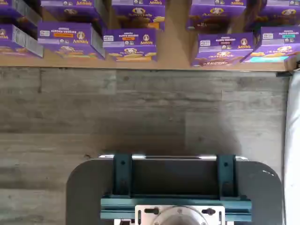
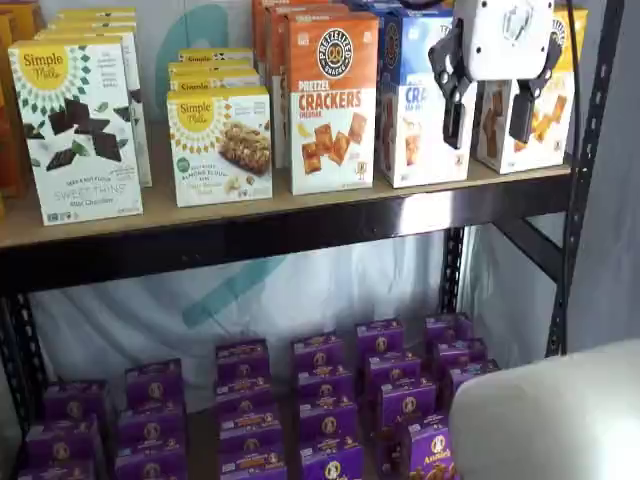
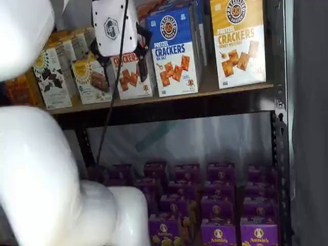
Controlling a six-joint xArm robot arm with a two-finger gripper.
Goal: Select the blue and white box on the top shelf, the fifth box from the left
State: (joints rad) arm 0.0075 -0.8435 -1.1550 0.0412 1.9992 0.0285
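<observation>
Jaws of the gripper (image 2: pixel 489 113) are held apart, empty, before the blue and white box (image 3: pixel 173 51), stood front-out on the top shelf (image 2: pixel 300 215) between orange-topped and yellow-topped boxes.

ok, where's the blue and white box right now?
On the top shelf, the blue and white box stands between the orange-topped cracker box and the yellow-topped one.

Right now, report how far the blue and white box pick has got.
Done: nothing. The blue and white box stands untouched on the top shelf. In hand: the end effector hangs open in front of the shelf, holding nothing. Left: line up on the box, close on it and pull it out.
</observation>
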